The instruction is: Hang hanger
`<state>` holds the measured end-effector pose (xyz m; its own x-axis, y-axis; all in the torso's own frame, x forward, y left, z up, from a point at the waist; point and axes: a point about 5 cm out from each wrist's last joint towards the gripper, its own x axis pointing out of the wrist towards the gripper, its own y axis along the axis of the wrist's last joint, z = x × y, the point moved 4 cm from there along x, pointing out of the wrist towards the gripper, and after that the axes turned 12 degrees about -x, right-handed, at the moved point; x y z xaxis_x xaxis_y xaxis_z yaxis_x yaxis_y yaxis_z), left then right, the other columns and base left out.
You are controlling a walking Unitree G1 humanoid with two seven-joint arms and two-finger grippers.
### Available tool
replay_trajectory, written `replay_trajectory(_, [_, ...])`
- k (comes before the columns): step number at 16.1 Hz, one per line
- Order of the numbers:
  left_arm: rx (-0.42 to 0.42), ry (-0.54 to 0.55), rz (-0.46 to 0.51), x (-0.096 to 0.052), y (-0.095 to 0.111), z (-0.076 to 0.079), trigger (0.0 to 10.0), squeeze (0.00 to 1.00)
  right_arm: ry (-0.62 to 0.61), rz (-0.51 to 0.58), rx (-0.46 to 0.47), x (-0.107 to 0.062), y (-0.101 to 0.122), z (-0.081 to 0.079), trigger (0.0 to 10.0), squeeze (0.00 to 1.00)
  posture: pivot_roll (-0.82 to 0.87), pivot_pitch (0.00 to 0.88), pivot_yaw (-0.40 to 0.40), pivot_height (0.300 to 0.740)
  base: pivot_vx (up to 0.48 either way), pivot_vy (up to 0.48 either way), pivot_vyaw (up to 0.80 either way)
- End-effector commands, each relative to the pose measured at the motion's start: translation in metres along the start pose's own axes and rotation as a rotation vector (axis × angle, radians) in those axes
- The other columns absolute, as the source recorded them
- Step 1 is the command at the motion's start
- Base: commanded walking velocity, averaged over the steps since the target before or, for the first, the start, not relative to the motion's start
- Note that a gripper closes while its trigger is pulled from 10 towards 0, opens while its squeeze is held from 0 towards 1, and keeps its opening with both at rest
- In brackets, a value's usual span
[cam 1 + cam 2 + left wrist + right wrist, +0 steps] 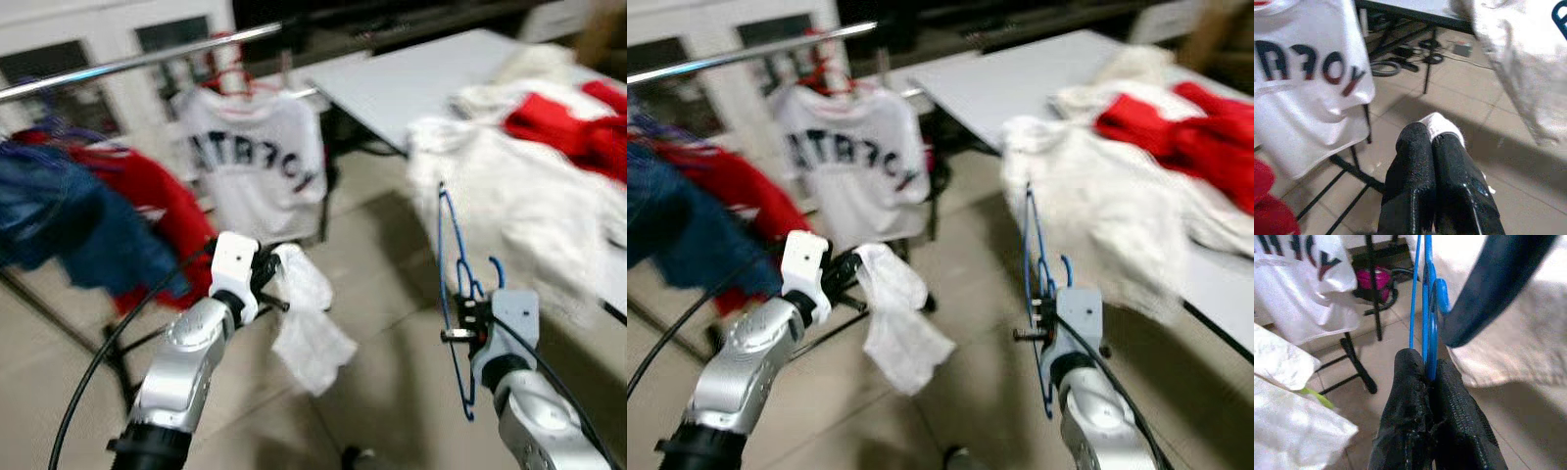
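The right gripper (1429, 377) is clamped on a blue hanger (451, 284); its two black fingers (1405, 401) press together around the thin blue wire, which passes straight up between them. In the head views the hanger stands upright in the air over the tiled floor (392, 392), its long edge vertical, just off the near edge of the grey table (411, 78). It touches neither the table nor the rail.

The left gripper (1432, 134) has its fingers closed on a white cloth (304, 313); a tuft of it shows pinched at the fingertips in the left wrist view, and the rest hangs down loosely below the arm, clear of the floor.

A silver clothes rail (137, 61) runs across the upper left. On it hangs a white T-shirt (257, 157) with dark and red lettering, carried on what looks like a red hanger, though the blur makes this hard to confirm. Further left along the rail hang a red garment (147, 201) and a blue garment (69, 230).

On the tabletop, a white garment (519, 196) spills over the near edge and a red garment (578, 122) lies towards the far right side. Black stand legs and cables lie on the floor under the table's far edge.
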<state>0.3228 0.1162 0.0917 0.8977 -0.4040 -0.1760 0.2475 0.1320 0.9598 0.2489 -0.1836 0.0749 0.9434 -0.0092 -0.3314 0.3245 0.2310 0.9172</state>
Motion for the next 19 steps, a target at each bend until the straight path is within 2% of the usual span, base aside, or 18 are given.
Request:
replay_trajectory(1, [0.025,0.007,-0.002,-0.004,0.002,-0.002,10.0,0.00,0.019,0.003,-0.009,0.001,0.001,-0.002,10.0,0.00,-0.20,0.000,0.086,0.740,0.000,0.000,-0.80])
replay_trajectory(5, [0.023,0.026,-0.025,-0.010,-0.002,-0.010,10.0,0.00,0.031,0.000,0.000,0.003,0.001,-0.007,10.0,0.00,-0.19,0.000,0.079,0.740,0.000,0.000,-0.80])
replay_trajectory(8, [0.052,0.021,-0.007,-0.004,0.000,-0.006,10.0,0.00,0.019,-0.001,-0.001,0.002,0.001,-0.009,10.0,0.00,-0.22,0.000,0.079,0.740,0.000,0.000,-0.80])
replay_trajectory(10, [-0.008,0.057,0.015,-0.003,0.002,-0.007,10.0,0.00,0.026,0.004,-0.011,-0.001,0.005,-0.007,10.0,0.00,-0.23,0.000,0.082,0.740,0.000,0.000,-0.80])
replay_trajectory(12, [-0.034,0.064,0.009,-0.003,0.000,-0.009,10.0,0.00,0.004,0.002,-0.024,-0.001,0.003,-0.002,10.0,0.00,-0.24,0.000,0.087,0.740,0.000,0.000,-0.80])
replay_trajectory(15, [-0.024,0.075,0.040,0.003,0.010,-0.008,10.0,0.00,0.008,0.010,-0.026,0.003,0.004,0.001,10.0,0.00,-0.20,0.000,0.075,0.740,0.000,0.000,-0.80])
replay_trajectory(19, [-0.020,0.104,0.041,-0.007,0.009,-0.013,10.0,0.00,0.064,0.030,-0.058,0.011,0.010,-0.008,10.0,0.00,-0.17,0.000,0.053,0.740,0.000,0.000,-0.80])
